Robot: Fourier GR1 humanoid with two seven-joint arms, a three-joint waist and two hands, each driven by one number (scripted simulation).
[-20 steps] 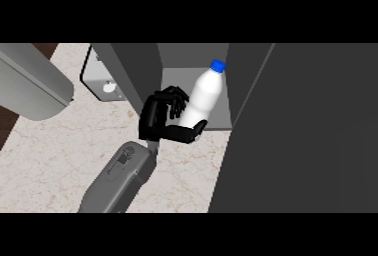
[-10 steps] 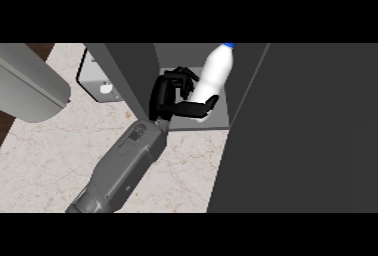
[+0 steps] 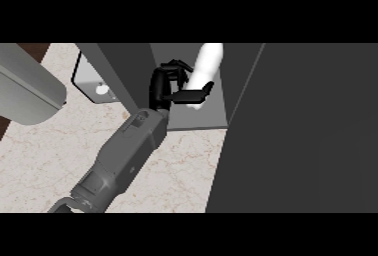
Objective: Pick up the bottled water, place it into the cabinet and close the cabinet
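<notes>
Although its top end is cut off at the view's upper edge, the water bottle (image 3: 207, 62) plainly runs up and down the view. Its long axis leans a little to the right toward the top, and its rounded bottom end sits nearest the viewer. The cap cannot be seen. The bottle lies inside the cabinet (image 3: 199, 121), above the pale grey shelf floor, between the cabinet's left wall (image 3: 118, 70) and a wide dark panel (image 3: 310, 130) on the right. Whether that panel is the door or a side wall I cannot tell. Nor can I tell whether the bottle's bottom rests on the shelf.

The left hand (image 3: 164, 87) has hold of the bottle. Its fingers (image 3: 173, 67) are curled against the bottle's left side, and its thumb (image 3: 193, 93) reaches across the front of the lower part, so the bottle is pinched between them. The hand is just inside the cabinet's opening. Its grey forearm (image 3: 122, 155) slants up from the lower left over the marbled counter (image 3: 177, 170).

A grey cylindrical object shows at the left edge. Beside the cabinet's left wall sits a pale plate (image 3: 92, 82) with a small white knob.
</notes>
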